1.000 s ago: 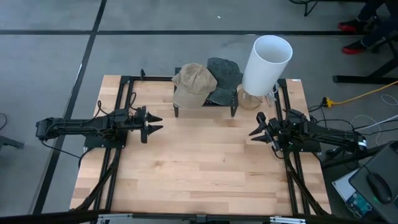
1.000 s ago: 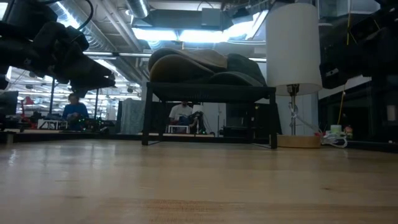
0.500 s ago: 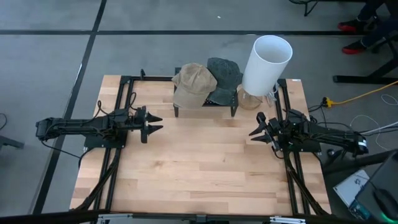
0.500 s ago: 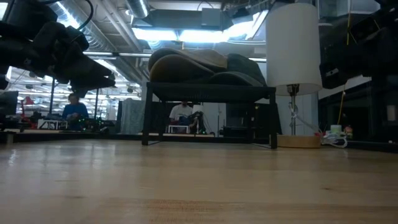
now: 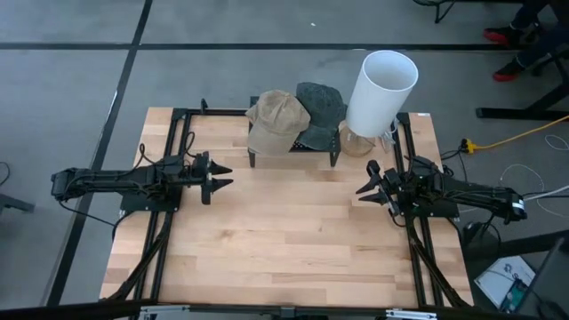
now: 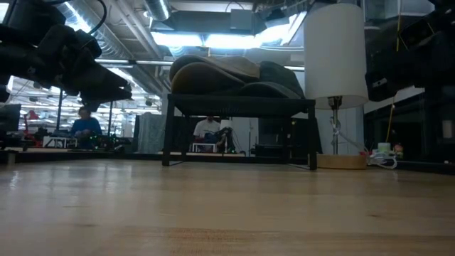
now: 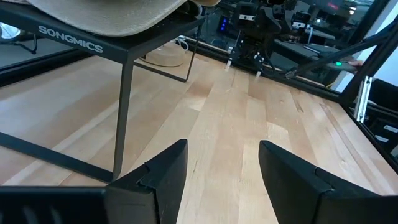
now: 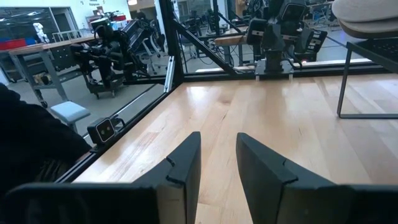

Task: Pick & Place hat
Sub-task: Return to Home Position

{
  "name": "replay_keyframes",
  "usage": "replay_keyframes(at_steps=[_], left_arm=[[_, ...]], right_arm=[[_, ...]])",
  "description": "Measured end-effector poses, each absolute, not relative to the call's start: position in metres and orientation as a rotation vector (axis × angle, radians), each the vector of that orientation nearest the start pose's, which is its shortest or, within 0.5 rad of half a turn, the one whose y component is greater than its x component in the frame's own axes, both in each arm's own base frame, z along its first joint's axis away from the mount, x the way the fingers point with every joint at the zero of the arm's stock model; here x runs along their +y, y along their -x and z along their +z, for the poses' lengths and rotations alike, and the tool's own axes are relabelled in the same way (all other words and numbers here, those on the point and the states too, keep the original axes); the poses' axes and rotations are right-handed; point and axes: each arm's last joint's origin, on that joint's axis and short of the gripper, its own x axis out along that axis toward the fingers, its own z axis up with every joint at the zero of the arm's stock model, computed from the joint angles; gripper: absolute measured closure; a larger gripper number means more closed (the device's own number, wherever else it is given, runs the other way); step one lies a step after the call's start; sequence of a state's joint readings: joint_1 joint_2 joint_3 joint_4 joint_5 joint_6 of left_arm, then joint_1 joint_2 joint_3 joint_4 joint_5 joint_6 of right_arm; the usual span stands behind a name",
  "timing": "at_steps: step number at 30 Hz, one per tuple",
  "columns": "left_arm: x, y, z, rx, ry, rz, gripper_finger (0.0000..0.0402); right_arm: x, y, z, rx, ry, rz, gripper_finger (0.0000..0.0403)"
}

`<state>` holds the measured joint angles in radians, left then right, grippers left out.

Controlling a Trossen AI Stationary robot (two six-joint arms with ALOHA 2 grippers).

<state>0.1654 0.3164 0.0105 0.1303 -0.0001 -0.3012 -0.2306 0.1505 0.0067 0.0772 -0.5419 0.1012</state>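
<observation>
The brown caps (image 5: 274, 117) sit stacked on the left part of the shelf (image 5: 293, 152). The green caps (image 5: 322, 105) are stacked just beside them on its right part, and the two piles touch where they meet. The shelf stands at the middle of the desk's (image 5: 284, 249) far edge, and a lamp (image 5: 382, 87) with a white shade stands by the far right corner, just beside the shelf. No cap lies on the bare desk, so the placing looks finished. The left hand (image 5: 228, 176) hangs over the left side of the desk, well apart from the shelf and pointing toward the middle. Its jaws are spread fairly wide and hold nothing. The right hand (image 5: 364, 180) mirrors it over the right side, near the lamp's base but clear of it. Its jaws are parted more narrowly and are also empty. Across the last second nothing on the desk has shifted: both arms are where they were, and the caps have not slid or sagged. That stillness suggests the arms are already at or very near their rest pose and the piles are stable without support. Probably nothing is left to do beyond ending the run. The one risk I can see is the brown pile's brim overhanging the shelf's near rail.
</observation>
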Motion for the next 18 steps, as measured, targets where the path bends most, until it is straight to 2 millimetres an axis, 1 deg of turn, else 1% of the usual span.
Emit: replay_keyframes(at_steps=[18], left_arm=[[0.0191,-0.1144,0.1521,0.149,0.314,0.191,0.0212]], right_arm=[[-0.0089,-0.1031,0.1613,0.077,-0.124,0.308,0.0299]])
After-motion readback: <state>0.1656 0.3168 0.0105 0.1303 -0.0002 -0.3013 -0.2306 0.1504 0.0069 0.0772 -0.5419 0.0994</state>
